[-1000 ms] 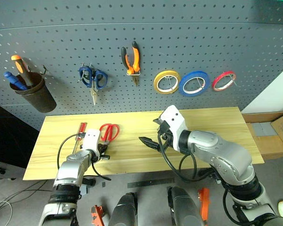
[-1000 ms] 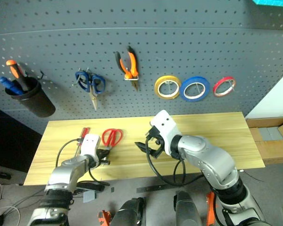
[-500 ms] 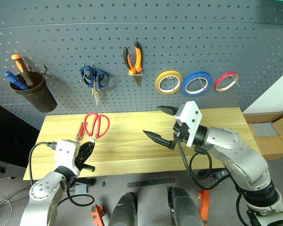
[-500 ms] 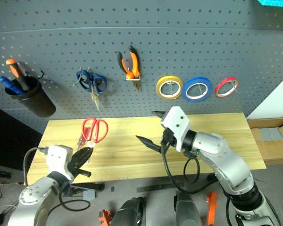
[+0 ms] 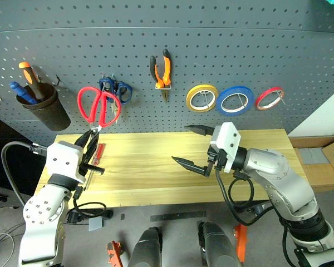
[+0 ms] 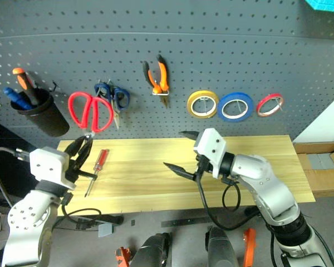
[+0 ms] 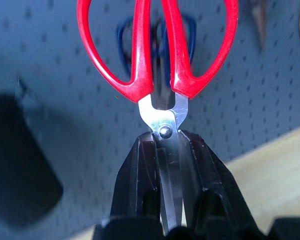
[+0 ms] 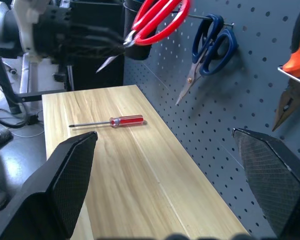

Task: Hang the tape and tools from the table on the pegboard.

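My left gripper (image 5: pixel 91 140) is shut on the blades of the red-handled scissors (image 5: pixel 98 105) and holds them handles-up in front of the pegboard (image 5: pixel 239 44), just left of the blue-handled scissors (image 5: pixel 118 92). In the left wrist view the fingers (image 7: pixel 140 165) clamp the blades below the pivot. The slim red-handled screwdriver (image 5: pixel 96 156) lies on the table (image 5: pixel 156 172) near its left end. The orange-and-black pliers (image 5: pixel 161 69) and the blue tape (image 5: pixel 234 99) hang on the pegboard. My right gripper (image 5: pixel 182 144) hovers open and empty over the middle of the table.
A yellow roll (image 5: pixel 201 97) and a red roll (image 5: pixel 269 97) hang beside the blue tape. A dark cup (image 5: pixel 44 108) with orange and blue screwdrivers hangs at the far left. A cardboard box (image 5: pixel 323 161) stands past the table's right end.
My left gripper has lifted the red scissors off the table and raised them in front of the pegboard. The right gripper turned its wrist and rose slightly, staying open.
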Action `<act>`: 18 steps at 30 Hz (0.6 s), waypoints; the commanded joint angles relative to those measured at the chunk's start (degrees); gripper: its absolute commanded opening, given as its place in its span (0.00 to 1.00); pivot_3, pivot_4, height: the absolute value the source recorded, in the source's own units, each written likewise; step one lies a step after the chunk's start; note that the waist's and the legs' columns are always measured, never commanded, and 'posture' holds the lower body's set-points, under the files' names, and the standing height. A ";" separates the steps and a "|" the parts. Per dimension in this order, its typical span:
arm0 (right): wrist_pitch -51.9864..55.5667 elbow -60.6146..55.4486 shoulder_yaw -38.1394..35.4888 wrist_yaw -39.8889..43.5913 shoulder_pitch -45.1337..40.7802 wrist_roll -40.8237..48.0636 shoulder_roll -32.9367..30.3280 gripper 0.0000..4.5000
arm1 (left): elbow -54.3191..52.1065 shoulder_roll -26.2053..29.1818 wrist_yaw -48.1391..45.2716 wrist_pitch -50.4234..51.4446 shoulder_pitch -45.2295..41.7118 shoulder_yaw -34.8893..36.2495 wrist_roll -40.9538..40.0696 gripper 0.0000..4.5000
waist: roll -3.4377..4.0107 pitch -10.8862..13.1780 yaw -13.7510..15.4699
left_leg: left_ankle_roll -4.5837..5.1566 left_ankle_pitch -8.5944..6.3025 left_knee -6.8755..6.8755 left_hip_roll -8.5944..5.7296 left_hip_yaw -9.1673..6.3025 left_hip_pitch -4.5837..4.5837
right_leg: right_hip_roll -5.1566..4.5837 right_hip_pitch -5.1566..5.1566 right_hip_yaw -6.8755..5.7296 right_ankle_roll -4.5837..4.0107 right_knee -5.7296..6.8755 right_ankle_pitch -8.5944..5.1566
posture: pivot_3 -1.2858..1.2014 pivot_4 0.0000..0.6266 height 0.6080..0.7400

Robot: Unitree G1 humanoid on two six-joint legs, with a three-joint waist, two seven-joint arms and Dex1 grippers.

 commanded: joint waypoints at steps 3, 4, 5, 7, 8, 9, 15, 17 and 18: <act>-1.65 -0.83 -0.27 0.47 -0.26 -0.75 0.73 1.00 | 2.02 1.30 -0.37 -0.76 -2.76 -0.24 0.66 0.05 | 0.00 0.00 0.05 | -0.05 -0.03 -0.01 0.02 -0.12 -0.03 | 0.00 0.01 -0.17 -0.02 0.00 0.00 | 0.51 0.37 1.00; -1.51 -0.77 -0.30 0.55 -0.39 -0.72 0.84 1.00 | 3.20 1.64 -0.51 -0.83 -3.73 -0.55 1.06 0.05 | 0.00 0.00 0.08 | -0.05 -0.03 -0.02 0.02 -0.15 -0.03 | 0.00 0.02 -0.22 -0.02 0.00 0.00 | 0.51 0.37 1.00; -1.29 -0.76 -0.31 0.59 -0.55 -0.67 1.00 1.00 | 4.30 1.96 -0.65 -0.72 -4.62 -0.75 1.23 0.05 | 0.00 0.00 0.08 | -0.05 -0.03 -0.02 0.03 -0.18 -0.03 | 0.00 0.02 -0.26 -0.02 0.00 0.00 | 0.50 0.37 1.00; -0.94 -0.68 -0.40 0.46 -1.03 -0.63 1.52 1.00 | 6.76 2.93 -0.89 -1.25 -6.73 -1.18 1.86 0.05 | 0.00 0.00 0.12 | -0.05 -0.03 0.00 0.02 -0.18 -0.02 | 0.00 0.06 -0.27 -0.02 0.00 0.00 | 0.50 0.38 1.00; -0.84 -0.65 -0.44 0.42 -1.20 -0.66 1.73 1.00 | 7.71 3.33 -1.16 -1.17 -7.49 -1.44 1.87 0.05 | 0.00 0.00 0.11 | -0.05 -0.03 0.02 0.02 -0.20 -0.02 | 0.00 0.07 -0.32 -0.02 -0.01 0.00 | 0.50 0.38 1.00; -0.88 -0.59 -0.52 0.38 -1.34 -0.73 1.95 1.00 | 8.87 3.71 -1.24 -1.46 -8.43 -1.77 2.30 0.05 | 0.00 0.00 0.10 | -0.05 -0.03 0.03 0.02 -0.21 -0.02 | 0.00 0.08 -0.32 -0.02 -0.01 0.00 | 0.50 0.38 1.00; -0.97 -1.03 -1.00 -0.61 -2.66 -0.65 3.89 1.00 | 13.96 5.05 -2.79 -3.19 -13.23 -4.07 3.13 0.05 | 0.00 0.00 -0.01 | -0.06 -0.03 0.02 0.03 -0.23 -0.02 | 0.00 0.08 -0.36 -0.03 0.00 0.01 | 0.50 0.39 1.00; -0.92 -1.30 -1.37 -0.82 -3.00 -0.36 4.52 1.00 | 14.82 5.07 -3.30 -4.01 -13.80 -4.52 3.15 0.05 | 0.00 0.00 -0.12 | -0.07 -0.04 0.02 0.03 -0.23 -0.02 | -0.01 0.08 -0.35 -0.02 -0.02 0.01 | 0.49 0.39 1.00; -0.96 -1.37 -1.53 -0.88 -3.12 -0.25 4.79 1.00 | 15.14 5.05 -3.42 -4.18 -13.94 -4.67 3.10 0.05 | 0.00 0.00 -0.16 | -0.08 -0.04 0.02 0.03 -0.23 -0.02 | -0.02 0.08 -0.36 -0.03 -0.02 0.01 | 0.49 0.39 1.00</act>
